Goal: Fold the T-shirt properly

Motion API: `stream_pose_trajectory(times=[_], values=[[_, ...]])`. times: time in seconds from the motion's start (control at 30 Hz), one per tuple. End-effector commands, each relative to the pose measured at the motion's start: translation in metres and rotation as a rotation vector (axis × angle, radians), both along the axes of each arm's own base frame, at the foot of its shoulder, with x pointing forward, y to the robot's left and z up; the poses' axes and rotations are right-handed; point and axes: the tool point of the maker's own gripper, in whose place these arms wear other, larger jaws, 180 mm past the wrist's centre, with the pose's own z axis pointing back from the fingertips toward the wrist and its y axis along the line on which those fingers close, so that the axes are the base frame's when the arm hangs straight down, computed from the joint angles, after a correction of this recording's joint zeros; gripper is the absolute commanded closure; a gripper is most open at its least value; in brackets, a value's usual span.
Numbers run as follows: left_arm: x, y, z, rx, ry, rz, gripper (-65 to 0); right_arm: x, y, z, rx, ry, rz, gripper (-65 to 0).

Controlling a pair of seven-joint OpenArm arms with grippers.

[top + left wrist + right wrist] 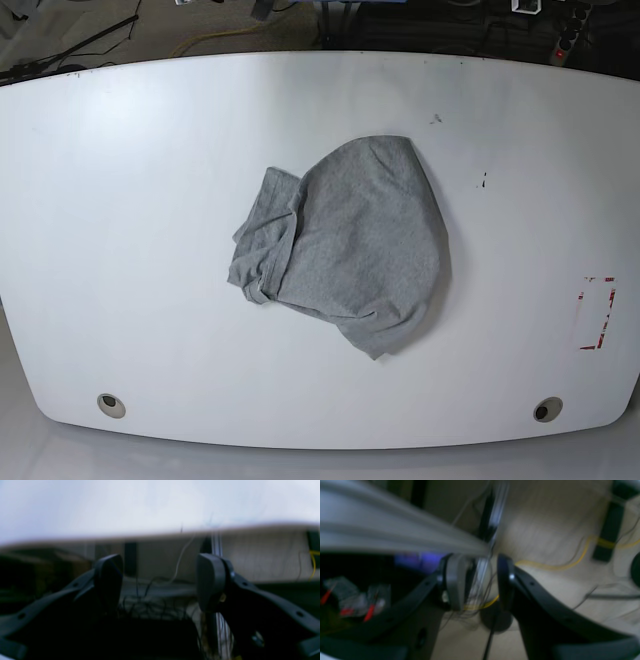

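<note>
T-shirt: You have the T-shirt (350,245) lying in a rumpled heap near the middle of the white table (120,200), plain grey side up, no lettering showing.
Progress: You are at the very start, by the look of it. Nothing is laid flat and no clean fold line shows; one bunched part with a hem or sleeve sticks out on the base view's left side of the heap.
Left to do: You likely need to spread the cloth flat first, find sleeves and hem, then make the folds.
Left gripper: Your left gripper (160,580) has its jaws spread wide with nothing between them; it looks out past the table edge, well away from the shirt.
Right gripper: Your right gripper (478,582) shows a narrower gap between its jaws and holds nothing; the view is blurred, with floor and a yellow cable (552,566) behind.
Arms: Neither arm appears in the base view, so both stand off the tabletop.
Surroundings: You see two round holes (111,404) near the table's near edge, a red-marked rectangle (597,313) near the base view's right edge, and small dark specks (484,181) beyond the shirt.
Obstacles: Nothing lies on or against the shirt; the crumpling itself is your main hindrance, since layers hide which edge is which.
</note>
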Motion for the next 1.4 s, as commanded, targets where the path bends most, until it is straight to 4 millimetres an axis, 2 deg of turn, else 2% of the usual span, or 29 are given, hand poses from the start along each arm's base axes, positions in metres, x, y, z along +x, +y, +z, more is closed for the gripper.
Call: stream_pose_trajectory(times=[0.0, 0.1, 0.2, 0.33, 0.47, 0.53, 0.7, 0.77, 0.97, 1.17, 1.37], values=[[0.008, -0.002, 0.015, 0.003, -0.048, -0.012, -42.1, 0.015, -0.006, 0.017, -0.012, -0.062, -0.003, -20.3], [0.016, -0.003, 0.018, 0.002, -0.07, -0.015, -49.7, 0.038, -0.007, 0.028, -0.021, -0.133, 0.002, -20.3], [0.034, -0.003, 0.02, 0.003, -0.122, -0.015, -56.2, 0.062, -0.007, 0.034, -0.025, -0.194, 0.003, -20.6], [0.052, -0.003, 0.022, 0.005, -0.171, -0.017, -56.7, 0.097, -0.003, 0.038, -0.04, -0.242, 0.03, -20.8], [0.08, -0.002, 0.028, 0.01, -0.249, -0.021, -56.7, 0.131, 0.003, 0.044, -0.014, -0.288, -0.005, -21.1], [0.086, -0.001, 0.026, 0.011, -0.257, -0.018, -56.7, 0.143, 0.005, 0.046, 0.004, -0.294, -0.019, -24.6], [0.106, 0.001, 0.025, 0.013, -0.273, -0.009, -56.7, 0.173, 0.01, 0.052, 0.071, -0.293, -0.045, -40.9], [0.112, 0.002, 0.023, 0.013, -0.26, -0.002, -56.7, 0.185, 0.013, 0.055, 0.105, -0.293, -0.052, -42.8], [0.122, 0.004, 0.019, 0.014, -0.24, 0.008, -56.7, 0.216, 0.036, 0.072, 0.198, -0.298, 0.058, -42.8], [0.123, 0.007, 0.02, 0.028, -0.238, -0.012, -56.7, 0.251, 0.043, 0.084, 0.161, -0.313, 0.132, -42.8], [0.121, 0.01, 0.02, 0.036, -0.228, -0.015, -56.7, 0.272, 0.079, 0.082, 0.185, -0.298, 0.259, -42.8]])
